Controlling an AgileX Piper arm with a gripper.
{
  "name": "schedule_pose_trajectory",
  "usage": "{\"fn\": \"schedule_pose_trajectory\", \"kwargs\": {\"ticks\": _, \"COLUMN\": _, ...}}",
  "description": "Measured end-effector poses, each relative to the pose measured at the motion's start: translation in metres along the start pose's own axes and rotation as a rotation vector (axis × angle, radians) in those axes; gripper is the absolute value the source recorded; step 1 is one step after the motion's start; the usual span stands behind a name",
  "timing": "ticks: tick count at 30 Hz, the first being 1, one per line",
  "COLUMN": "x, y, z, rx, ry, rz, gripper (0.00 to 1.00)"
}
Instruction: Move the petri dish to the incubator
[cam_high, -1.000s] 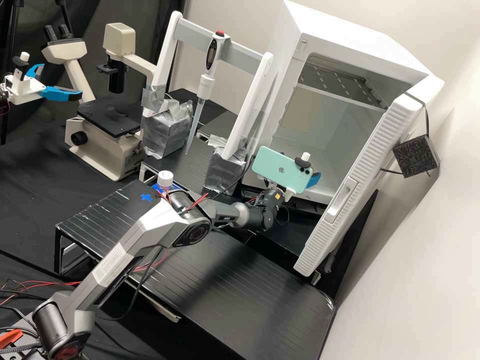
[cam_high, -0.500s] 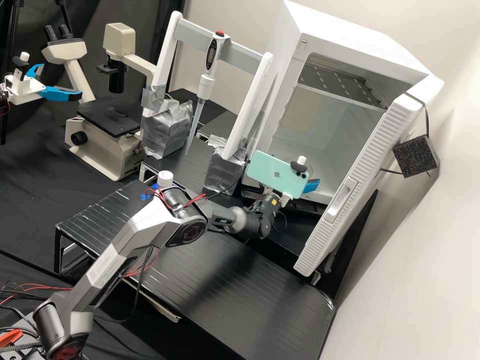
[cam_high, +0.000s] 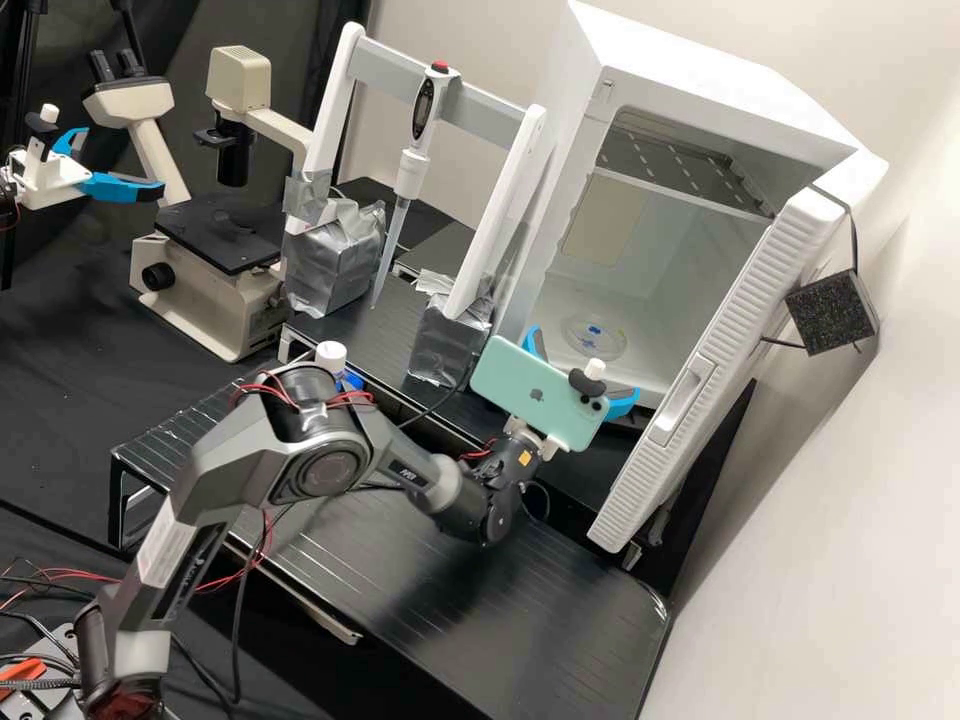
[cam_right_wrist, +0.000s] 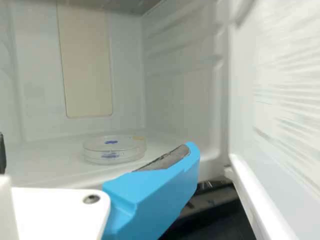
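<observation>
In the high view my gripper (cam_high: 585, 363) stands open at the mouth of the incubator (cam_high: 668, 75), its two blue fingers wide apart with nothing between them. Beyond them the clear petri dish (cam_high: 594, 339), with blue marks on it, lies flat on the incubator's white floor. The wrist view has the gripper (cam_right_wrist: 95, 151) open too, one blue finger plain and a dark bit of the other at the edge. There the petri dish (cam_right_wrist: 114, 150) rests inside the incubator, apart from the fingers.
The incubator door (cam_high: 705, 385) hangs open beside the gripper. A pipette (cam_high: 411, 170) hangs on a white stand near the incubator, and a microscope (cam_high: 222, 235) is farther left. A white-capped bottle (cam_high: 331, 357) stands behind the arm on the black bench (cam_high: 400, 590).
The arm has drawn back from the incubator, down and left in the high view. Both blue fingers now show apart, and the dish has come into plain sight behind them.
</observation>
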Motion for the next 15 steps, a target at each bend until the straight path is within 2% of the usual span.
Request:
{"fn": "schedule_pose_trajectory", "kwargs": {"ticks": 5, "x": -0.045, "y": -0.002, "z": -0.017, "rx": 0.033, "ry": -0.053, "rz": 0.073, "gripper": 1.0}}
{"fn": "schedule_pose_trajectory", "kwargs": {"ticks": 8, "x": -0.069, "y": -0.008, "z": -0.032, "rx": 0.03, "ry": -0.086, "rz": 0.104, "gripper": 1.0}}
{"fn": "schedule_pose_trajectory", "kwargs": {"ticks": 9, "x": -0.08, "y": -0.013, "z": -0.039, "rx": 0.039, "ry": -0.098, "rz": 0.118, "gripper": 1.0}}
{"fn": "schedule_pose_trajectory", "kwargs": {"ticks": 15, "x": -0.116, "y": -0.029, "z": -0.065, "rx": 0.08, "ry": -0.111, "rz": 0.153, "gripper": 1.0}}
